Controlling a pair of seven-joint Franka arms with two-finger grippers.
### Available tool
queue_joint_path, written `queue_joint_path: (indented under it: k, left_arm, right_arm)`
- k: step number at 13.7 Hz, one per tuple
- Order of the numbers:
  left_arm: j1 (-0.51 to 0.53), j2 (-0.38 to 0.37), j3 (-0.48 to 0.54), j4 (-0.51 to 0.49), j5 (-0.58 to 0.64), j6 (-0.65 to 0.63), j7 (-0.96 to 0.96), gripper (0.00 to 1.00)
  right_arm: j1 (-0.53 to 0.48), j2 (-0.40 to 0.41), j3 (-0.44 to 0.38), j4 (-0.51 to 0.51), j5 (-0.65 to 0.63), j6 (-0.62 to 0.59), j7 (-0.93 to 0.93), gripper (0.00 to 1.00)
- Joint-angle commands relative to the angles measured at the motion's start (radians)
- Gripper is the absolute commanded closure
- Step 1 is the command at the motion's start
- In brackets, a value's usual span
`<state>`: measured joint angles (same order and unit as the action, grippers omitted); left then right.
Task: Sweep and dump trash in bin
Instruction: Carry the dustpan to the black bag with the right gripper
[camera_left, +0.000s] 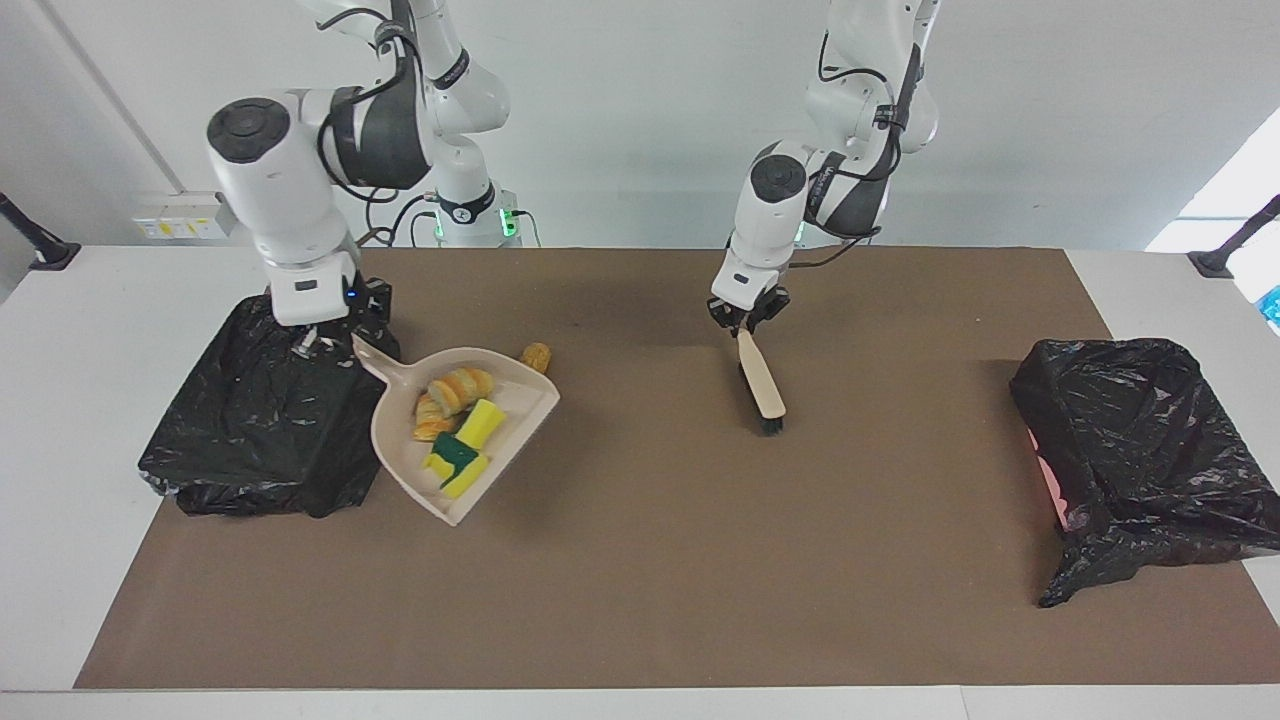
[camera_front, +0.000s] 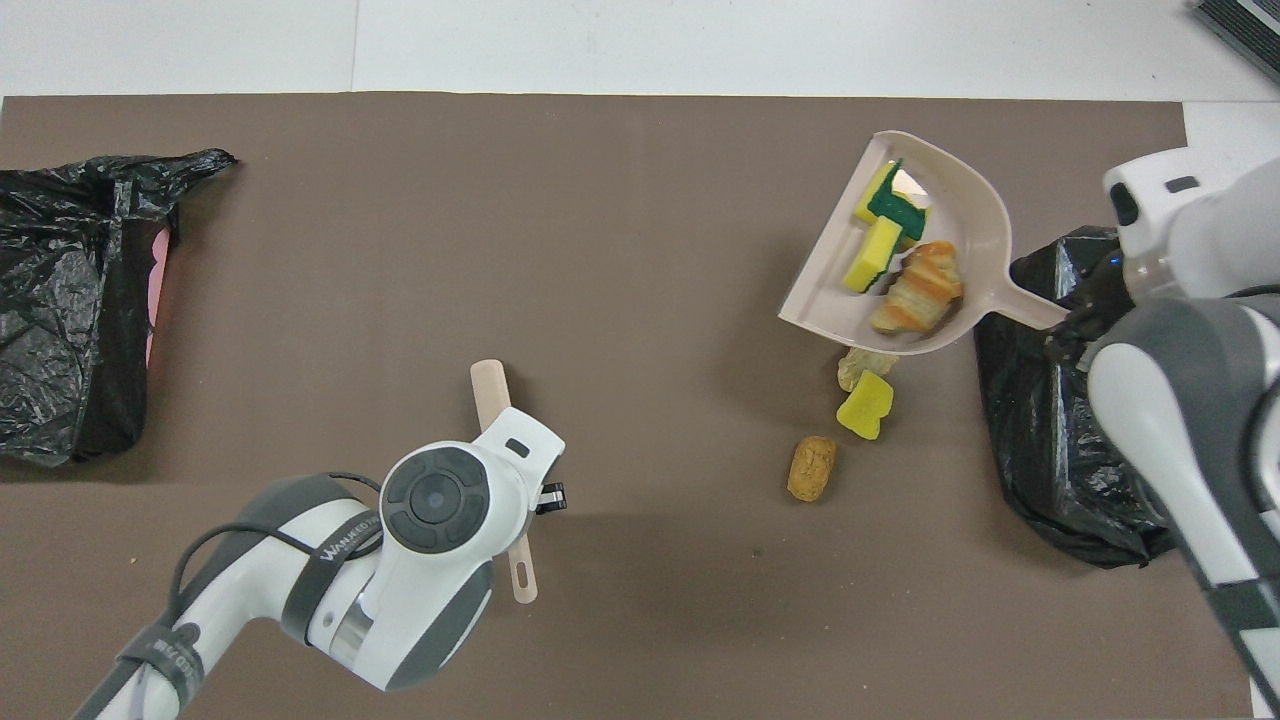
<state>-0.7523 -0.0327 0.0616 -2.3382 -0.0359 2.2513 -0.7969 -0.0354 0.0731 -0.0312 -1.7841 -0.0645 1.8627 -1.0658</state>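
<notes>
On the bench (camera_left: 640, 580), the right pincer (camera_left: 318, 340) is closed on the handle of the pan (camera_left: 525, 398) beside the bin (camera_left: 250, 420) at its end, so dumping looks to be in hand. The left pincer (camera_left: 748, 318) is clamped on the brush (camera_left: 762, 385) mid-bench. Most trash (camera_left: 460, 390) lies in the pan, with three bits (camera_front: 866, 410) on the bench just nearer the robots; next, the pan needs swinging over the bin and tipping.

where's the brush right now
The brush is in the left gripper, bristles down on the brown mat mid-table, apart from the dustpan.
</notes>
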Motion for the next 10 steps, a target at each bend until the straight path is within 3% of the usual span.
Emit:
queue_joint_path:
  k: [1, 5, 7, 9, 10]
  left_arm:
    - [-0.085, -0.085, 0.011, -0.093, 0.007, 0.043, -0.068, 1.0]
    - [-0.134, -0.111, 0.007, -0.127, -0.09, 0.053, -0.067, 1.0]
    - [-0.182, -0.102, 0.01, -0.133, -0.14, 0.054, -0.065, 1.0]
    - [-0.176, -0.099, 0.012, -0.129, -0.145, 0.051, -0.055, 0.96]
    - [-0.17, -0.095, 0.015, -0.125, -0.145, 0.05, -0.039, 0.65]
  right_arm:
    - [-0.134, -0.018, 0.014, 0.0, -0.046, -0.014, -0.151, 1.0]
    - [-0.326, -0.032, 0.016, -0.003, -0.168, 0.0, -0.382, 1.0]
    - [-0.365, -0.042, 0.014, -0.012, -0.243, 0.015, -0.471, 1.0]
    - [-0.363, -0.047, 0.017, -0.055, -0.403, 0.044, -0.549, 1.0]
    - [-0.356, -0.061, 0.017, -0.082, -0.443, 0.09, -0.562, 1.0]
